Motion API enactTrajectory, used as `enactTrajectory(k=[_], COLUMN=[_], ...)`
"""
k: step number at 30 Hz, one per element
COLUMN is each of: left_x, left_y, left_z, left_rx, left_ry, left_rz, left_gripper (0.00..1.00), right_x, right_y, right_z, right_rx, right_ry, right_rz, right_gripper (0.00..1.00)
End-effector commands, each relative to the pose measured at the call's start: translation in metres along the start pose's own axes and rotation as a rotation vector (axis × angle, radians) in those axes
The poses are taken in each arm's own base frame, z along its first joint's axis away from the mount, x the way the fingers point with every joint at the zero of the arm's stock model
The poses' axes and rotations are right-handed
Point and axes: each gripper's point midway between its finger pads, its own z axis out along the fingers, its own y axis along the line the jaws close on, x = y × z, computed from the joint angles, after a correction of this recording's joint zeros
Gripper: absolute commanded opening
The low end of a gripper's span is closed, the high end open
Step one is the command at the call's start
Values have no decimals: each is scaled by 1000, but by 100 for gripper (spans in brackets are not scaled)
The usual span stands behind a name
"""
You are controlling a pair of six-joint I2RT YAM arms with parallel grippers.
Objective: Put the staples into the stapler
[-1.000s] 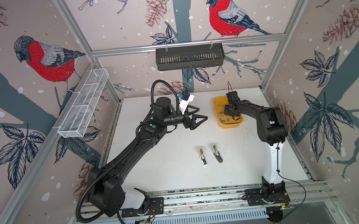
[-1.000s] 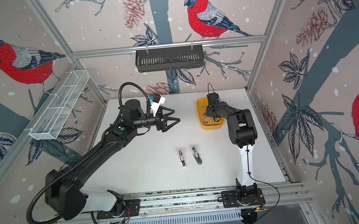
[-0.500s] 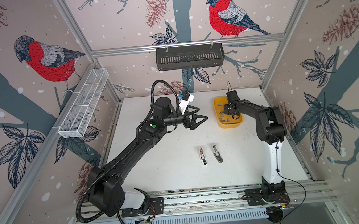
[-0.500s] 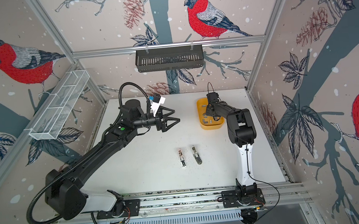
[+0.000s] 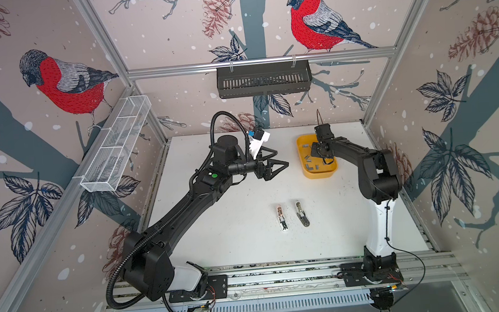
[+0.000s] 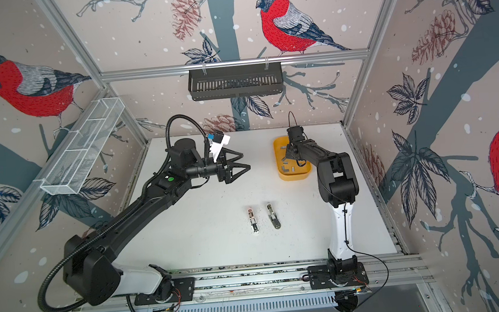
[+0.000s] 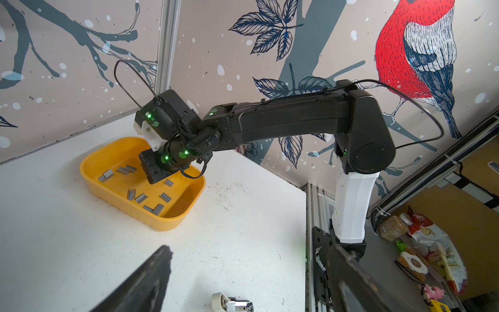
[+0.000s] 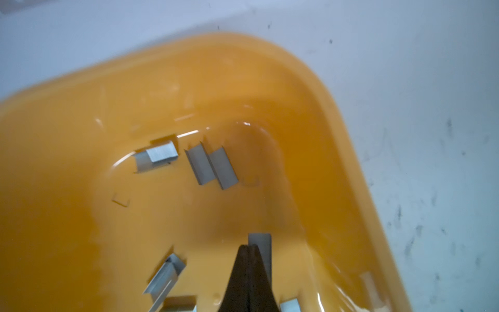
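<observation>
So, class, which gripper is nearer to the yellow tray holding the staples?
Right. The right gripper is down inside the yellow tray, among the staples; the left gripper hovers over the table beside the tray, apart from it.

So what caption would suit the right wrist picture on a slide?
Closed right gripper beside a staple strip in the yellow tray, more strips scattered around.

In a top view, the left gripper (image 5: 282, 160) hangs above the white table (image 5: 232, 225), jaws spread wide. At upper right, the right gripper (image 5: 315, 154) dips into a yellow tray (image 5: 319, 174) of grey staples (image 5: 309, 166). Just below centre, a whitish stapler (image 5: 281, 217) and a grey stapler (image 5: 302, 214) lie side by side.
</observation>
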Motion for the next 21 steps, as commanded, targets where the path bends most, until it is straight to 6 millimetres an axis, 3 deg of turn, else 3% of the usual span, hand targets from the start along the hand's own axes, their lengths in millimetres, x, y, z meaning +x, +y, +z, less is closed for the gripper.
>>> enactTrajectory(k=[1,10,21], left_x=[-14,-12,-1], left_y=[-4,7,25], left_z=[-1,3,11], left_rx=[26,12,-24], left_ry=[-43,-40,-6], left_rz=[29,-42,-87], left_gripper=[89,89,87], right_x=[-16,-15,41], right_y=[5,29,66], right_z=[-20,-106,-212], right_rx=[-35,-298,-682], right_ry=[-60,-191,-269], right_rz=[-27,-36,-117], right_gripper=[4,3,3])
